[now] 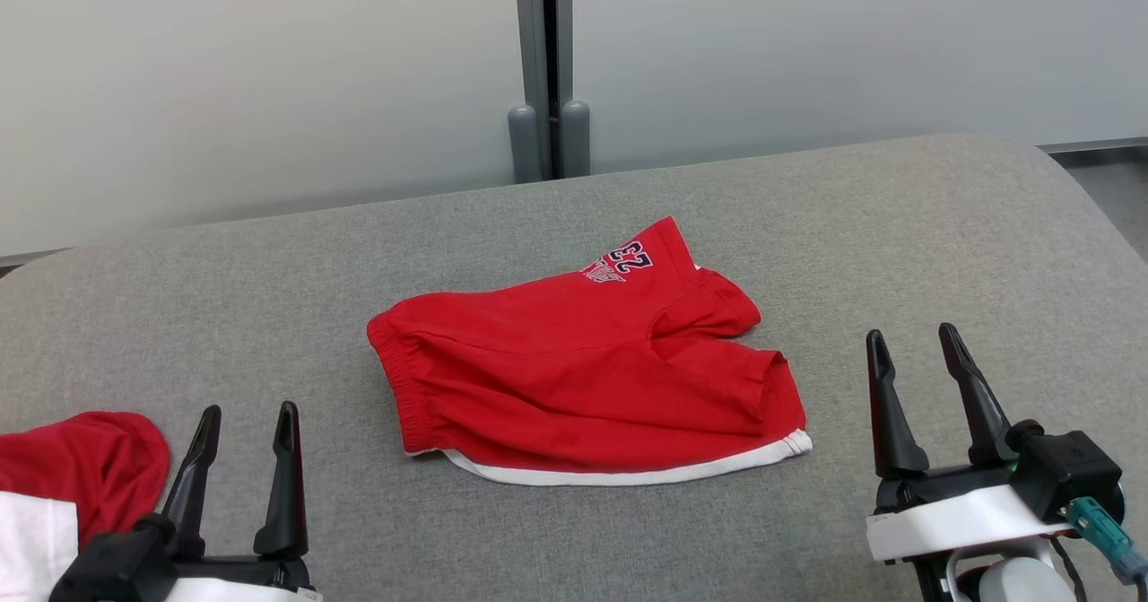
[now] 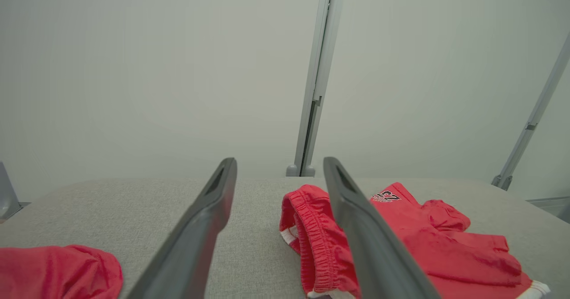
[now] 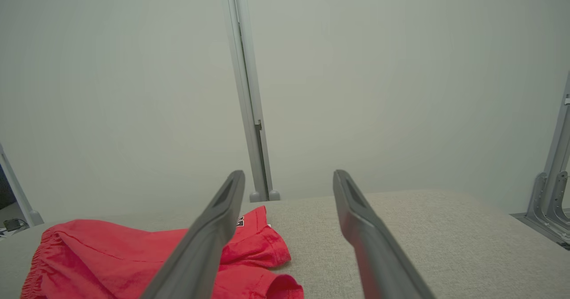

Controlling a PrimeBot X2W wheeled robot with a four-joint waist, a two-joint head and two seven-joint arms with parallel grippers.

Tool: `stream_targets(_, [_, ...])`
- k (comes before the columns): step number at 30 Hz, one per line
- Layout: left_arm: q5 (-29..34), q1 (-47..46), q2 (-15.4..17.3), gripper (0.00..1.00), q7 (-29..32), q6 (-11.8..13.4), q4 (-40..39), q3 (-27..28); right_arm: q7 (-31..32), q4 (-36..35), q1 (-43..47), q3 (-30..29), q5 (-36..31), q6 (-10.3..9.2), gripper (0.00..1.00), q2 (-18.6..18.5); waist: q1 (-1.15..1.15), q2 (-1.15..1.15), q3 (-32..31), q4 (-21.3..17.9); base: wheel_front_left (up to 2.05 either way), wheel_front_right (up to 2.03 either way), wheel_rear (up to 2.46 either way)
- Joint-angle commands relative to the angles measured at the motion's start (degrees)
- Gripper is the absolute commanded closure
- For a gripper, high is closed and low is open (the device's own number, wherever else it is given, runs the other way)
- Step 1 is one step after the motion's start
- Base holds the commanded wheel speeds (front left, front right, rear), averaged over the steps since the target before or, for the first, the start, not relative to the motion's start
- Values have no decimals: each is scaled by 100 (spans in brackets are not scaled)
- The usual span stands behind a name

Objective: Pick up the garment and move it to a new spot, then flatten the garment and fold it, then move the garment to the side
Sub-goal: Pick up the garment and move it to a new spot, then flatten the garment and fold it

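The garment (image 1: 583, 369) is a pair of red shorts with a white hem and dark lettering, lying folded over in the middle of the grey table (image 1: 897, 243). The left wrist view has the shorts (image 2: 427, 245) to the right of that gripper's fingers, waistband towards the camera. They lie low and left (image 3: 133, 259) in the right wrist view. My left gripper (image 1: 247, 427) stands open near the table's front left, clear of the shorts. My right gripper (image 1: 915, 351) is open at the front right, a little beyond the shorts' right edge. Neither holds anything.
Another red and white cloth (image 1: 76, 476) lies at the table's front left corner, beside my left gripper, and shows in the left wrist view too (image 2: 58, 270). A pale wall with a grey post (image 1: 543, 64) stands behind the table.
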Motion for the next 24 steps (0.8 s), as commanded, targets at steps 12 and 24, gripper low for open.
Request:
stream_targets(12, [191, 8, -61, 0, -26, -164, 161, 165, -6, 80, -28, -17, -35, 0, 0, 2, 0, 0, -70, -93, 0, 0, 0])
stream_targets(24, [-225, -53, 123, 0, 1231, -490, 457, -187, 687, 789, -280, -17, 33, 0, 0, -115, 0, 0, 149, -71, 0, 0, 0])
